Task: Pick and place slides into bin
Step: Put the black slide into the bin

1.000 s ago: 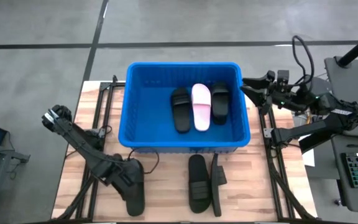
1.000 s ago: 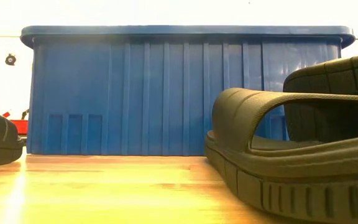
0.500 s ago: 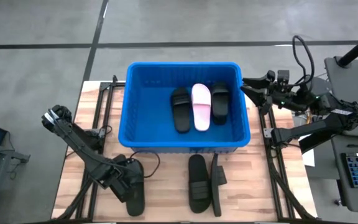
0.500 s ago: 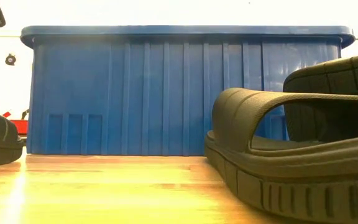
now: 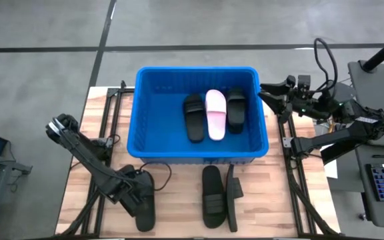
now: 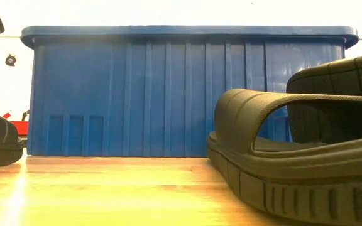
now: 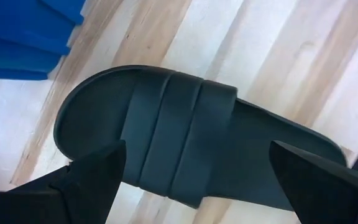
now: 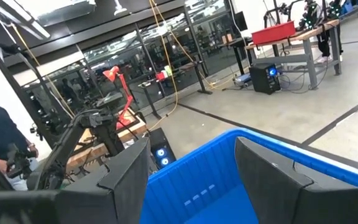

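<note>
The left gripper (image 5: pixel 137 193) has come a little lower over the black slide (image 5: pixel 143 199) that lies near the table's front-left corner, and it is still moving. Its jaws stand wide, one finger (image 7: pixel 86 177) on each side of the strap, and they do not yet press the slide. To me this means the pick is prepared and only the closing is missing.

Three slides are already in the blue bin (image 5: pixel 153 145): a black one (image 5: pixel 193 118), a pink-white one (image 5: pixel 216 114) and another black one (image 5: pixel 236 109), side by side.

Two more black slides wait on the wooden table (image 5: pixel 179 200) just in front of the bin, one flat (image 5: pixel 212 205) and one on its edge (image 5: pixel 232 198).

The right gripper (image 5: pixel 267 93) waits at the bin's right rim, its fingers apart and holding nothing; it has not moved.
</note>
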